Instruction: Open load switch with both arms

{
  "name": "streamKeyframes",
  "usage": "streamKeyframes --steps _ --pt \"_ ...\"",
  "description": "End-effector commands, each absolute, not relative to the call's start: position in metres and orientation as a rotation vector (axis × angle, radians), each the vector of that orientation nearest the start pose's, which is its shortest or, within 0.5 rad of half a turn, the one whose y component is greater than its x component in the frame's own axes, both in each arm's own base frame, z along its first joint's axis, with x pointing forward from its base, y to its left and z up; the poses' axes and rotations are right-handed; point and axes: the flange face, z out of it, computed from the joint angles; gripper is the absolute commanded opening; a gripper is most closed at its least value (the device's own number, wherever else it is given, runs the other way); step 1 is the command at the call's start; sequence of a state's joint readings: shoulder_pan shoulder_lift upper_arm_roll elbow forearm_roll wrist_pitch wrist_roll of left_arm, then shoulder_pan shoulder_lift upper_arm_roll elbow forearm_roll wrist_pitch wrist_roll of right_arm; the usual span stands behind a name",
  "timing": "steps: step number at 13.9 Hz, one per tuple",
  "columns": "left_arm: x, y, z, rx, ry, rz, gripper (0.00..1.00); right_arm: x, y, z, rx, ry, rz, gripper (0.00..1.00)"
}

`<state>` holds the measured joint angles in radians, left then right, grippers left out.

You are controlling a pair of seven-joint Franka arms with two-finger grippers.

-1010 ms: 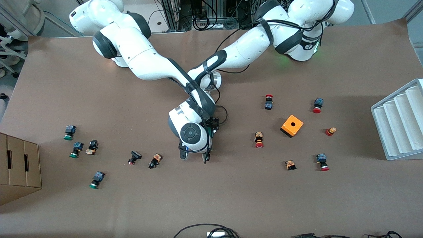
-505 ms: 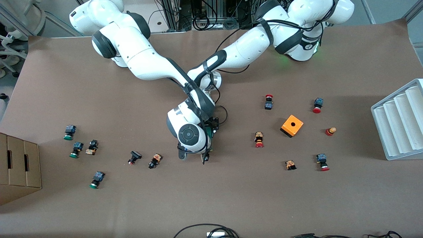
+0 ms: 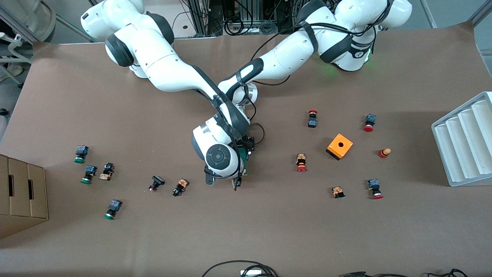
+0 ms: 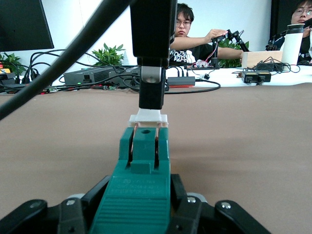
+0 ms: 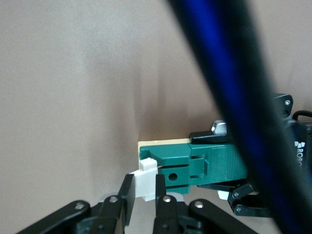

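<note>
Change: the right arm (image 3: pixel 184 79) has drifted a little toward its own end of the table since a second ago, its round wrist cap sitting slightly farther toward 9 o'clock in the front view; the left arm (image 3: pixel 284 57) and the scattered buttons have not moved
Load switch (image 4: pixel 141 185): a narrow, bar-shaped body of matte green moulded plastic with a small white block (image 4: pixel 147 117) at its tip and two thin copper strips in slots; it is held above the middle of the table
Left gripper (image 4: pixel 139 214): black fingers clamped together on the green body at its rear end
Right gripper (image 5: pixel 142 195): black fingers pinched on the white block (image 5: pixel 144 183) from either side, over the table's middle, at the switch's tip
Table (image 3: pixel 269 231): flat, covered in dull brown paper
Orange box (image 3: pixel 339 146): a cube of smooth plastic with a round hole on top, at about 3 o'clock from the switch, well apart
Push buttons (image 3: pixel 301 163): small, red or green capped, strewn toward both ends
</note>
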<state>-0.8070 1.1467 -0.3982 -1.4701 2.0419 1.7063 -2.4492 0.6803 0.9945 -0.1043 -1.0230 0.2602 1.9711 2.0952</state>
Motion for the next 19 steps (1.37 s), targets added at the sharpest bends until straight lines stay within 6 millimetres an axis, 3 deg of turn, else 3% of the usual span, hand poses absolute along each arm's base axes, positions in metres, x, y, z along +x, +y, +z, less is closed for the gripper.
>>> streamKeyframes --steps 1,3,4,5,12,15,19 --pt "0.366 -0.586 0.039 -2.358 -0.070 -1.953 0.51 0.624 0.459 0.243 -2.197 2.250 0.285 0.25" --pt "0.367 -0.585 0.039 -2.356 -0.071 -1.952 0.51 0.626 0.459 0.239 -2.181 2.242 0.271 0.29" --pt "0.367 -0.586 0.039 -2.357 -0.070 -1.953 0.51 0.629 0.458 0.239 -2.171 2.239 0.264 0.39" --pt "0.367 -0.585 0.039 -2.356 -0.071 -1.953 0.51 0.632 0.456 0.239 -2.165 2.240 0.251 0.40" --pt "0.367 -0.586 0.039 -2.357 -0.070 -1.953 0.51 0.631 0.461 0.221 -2.149 2.237 0.228 0.39" --pt "0.367 -0.586 0.039 -2.357 -0.070 -1.953 0.51 0.628 0.463 0.219 -2.138 2.251 0.236 0.30" --pt "0.367 -0.586 0.039 -2.357 -0.070 -1.953 0.51 0.628 0.465 0.220 -2.122 2.265 0.240 0.36"
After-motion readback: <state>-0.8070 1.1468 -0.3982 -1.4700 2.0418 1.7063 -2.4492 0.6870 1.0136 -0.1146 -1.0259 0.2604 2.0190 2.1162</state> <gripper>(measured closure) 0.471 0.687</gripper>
